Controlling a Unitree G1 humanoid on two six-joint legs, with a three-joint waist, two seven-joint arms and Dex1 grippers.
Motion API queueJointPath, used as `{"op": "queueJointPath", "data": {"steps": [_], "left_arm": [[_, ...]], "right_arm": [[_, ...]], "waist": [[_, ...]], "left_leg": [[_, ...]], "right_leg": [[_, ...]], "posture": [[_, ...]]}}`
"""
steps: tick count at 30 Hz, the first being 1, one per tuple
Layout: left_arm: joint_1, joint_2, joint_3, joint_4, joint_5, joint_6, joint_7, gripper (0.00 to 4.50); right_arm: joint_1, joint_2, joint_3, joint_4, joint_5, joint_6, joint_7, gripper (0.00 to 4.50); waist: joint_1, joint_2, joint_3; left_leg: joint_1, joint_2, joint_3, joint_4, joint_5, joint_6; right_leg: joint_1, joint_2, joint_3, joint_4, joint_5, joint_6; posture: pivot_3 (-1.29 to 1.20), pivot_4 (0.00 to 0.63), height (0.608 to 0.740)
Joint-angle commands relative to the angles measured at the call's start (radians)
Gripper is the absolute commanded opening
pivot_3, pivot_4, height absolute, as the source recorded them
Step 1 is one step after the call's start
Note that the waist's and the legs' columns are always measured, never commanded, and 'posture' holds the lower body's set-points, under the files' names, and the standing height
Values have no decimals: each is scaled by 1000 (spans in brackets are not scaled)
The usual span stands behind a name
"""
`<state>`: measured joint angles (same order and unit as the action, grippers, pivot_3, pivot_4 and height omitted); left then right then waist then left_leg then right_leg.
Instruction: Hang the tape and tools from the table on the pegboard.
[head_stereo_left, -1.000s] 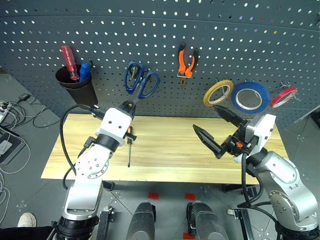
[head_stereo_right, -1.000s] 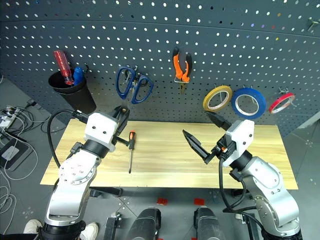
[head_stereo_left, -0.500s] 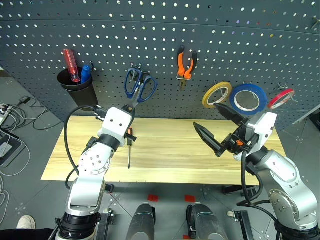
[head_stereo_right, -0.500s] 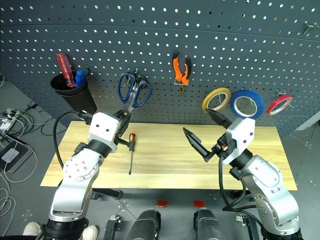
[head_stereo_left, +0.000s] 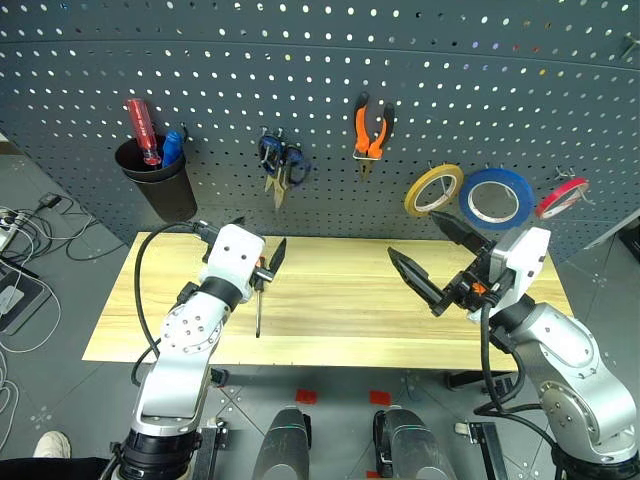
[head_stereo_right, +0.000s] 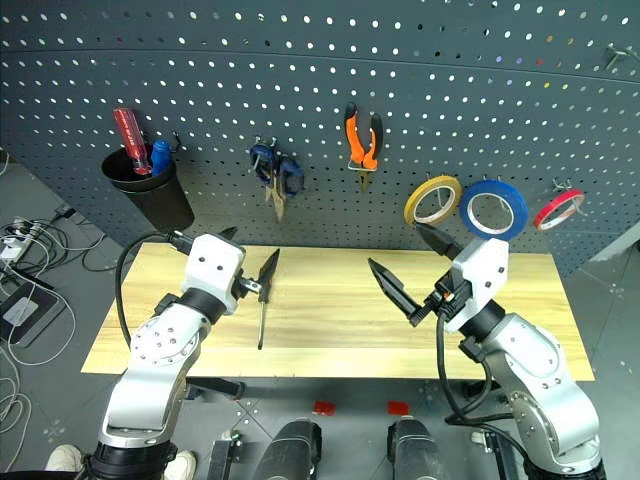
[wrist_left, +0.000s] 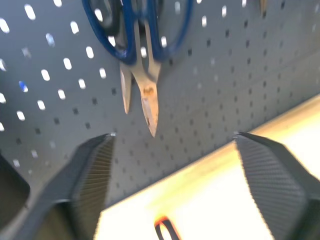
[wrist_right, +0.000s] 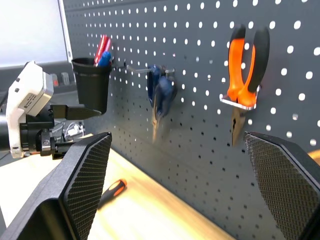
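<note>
Blue-handled scissors (head_stereo_left: 277, 164): hang blades-down on dark grey perforated pegboard (head_stereo_left: 320, 60), handles over hook. Orange-black pliers (head_stereo_left: 372, 126), blue tape ring (head_stereo_left: 499, 196) likewise hung. Slim orange-black screwdriver (head_stereo_left: 259, 298) on light wood table (head_stereo_left: 340, 310), pending. Left gripper (head_stereo_left: 262, 258) released, empty, high above screwdriver; right gripper (head_stereo_left: 432, 258) spread, idle.

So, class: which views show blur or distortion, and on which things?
Left wrist view: the scissors and table edge are smeared. Right wrist view: the scissors blur while the pliers stay crisp. Left eye view: the pegboard hole rows bow, a lens distortion.
</note>
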<state>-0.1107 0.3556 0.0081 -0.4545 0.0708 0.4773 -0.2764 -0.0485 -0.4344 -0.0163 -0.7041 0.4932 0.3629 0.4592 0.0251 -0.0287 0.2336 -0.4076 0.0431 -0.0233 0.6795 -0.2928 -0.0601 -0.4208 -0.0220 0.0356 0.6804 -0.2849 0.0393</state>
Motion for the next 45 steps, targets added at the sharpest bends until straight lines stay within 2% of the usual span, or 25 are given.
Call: {"op": "queueJointPath", "data": {"steps": [1, 8, 13, 29, 37, 40, 45], "left_arm": [[29, -48, 46, 2, -51, 129, 21, 4486], [-6, -78, 113, 82, -108, 299, 42, 4486], [-68, -50, 116, 200, -117, 298, 30, 4486], [-325, -2, 55, 610, -82, 194, 28, 4486], [-376, 24, 52, 722, -65, 154, 37, 4486], [-384, 22, 55, 744, -69, 141, 36, 3980], [-398, 17, 55, 757, -71, 134, 38, 2453]], "right_arm": [[14, -27, 5, -47, 8, 0, 32, 4500], [9, -70, 73, -39, 0, 12, 91, 4500], [-12, -77, 106, -37, -1, 40, 97, 4500], [-130, -47, 135, 22, 25, 120, 107, 4500], [-175, -29, 128, 70, 16, 128, 118, 4500], [-187, -27, 119, 88, 15, 125, 122, 4500], [-189, -25, 120, 96, 10, 119, 122, 4500]], "waist": [[0, 0, 0], [0, 0, 1], [0, 0, 12], [-4, 0, 119], [-8, 0, 160], [-8, 0, 163], [-9, 1, 168]], "left_leg": [[0, 0, 0, 0, 0, 0], [2, 0, -1, 0, -2, 3], [9, 0, -3, 0, -3, 5], [8, 0, -3, 1, -3, 5], [6, 1, -2, 1, -2, 4], [5, 1, -1, 1, -2, 4], [6, 1, -1, 1, -2, 4]], "right_leg": [[0, 0, 0, 0, 0, 0], [1, 1, 1, 0, 0, 0], [9, 1, 1, -1, -1, -1], [7, 1, 2, 1, -1, -1], [3, 1, 2, 3, -1, -1], [1, 1, 3, 4, -1, -1], [1, 1, 3, 5, -1, -1]], "posture": [[60, 224, 740], [72, 278, 740], [72, 321, 740], [42, 455, 740], [38, 476, 740], [38, 477, 740], [41, 471, 740]]}}
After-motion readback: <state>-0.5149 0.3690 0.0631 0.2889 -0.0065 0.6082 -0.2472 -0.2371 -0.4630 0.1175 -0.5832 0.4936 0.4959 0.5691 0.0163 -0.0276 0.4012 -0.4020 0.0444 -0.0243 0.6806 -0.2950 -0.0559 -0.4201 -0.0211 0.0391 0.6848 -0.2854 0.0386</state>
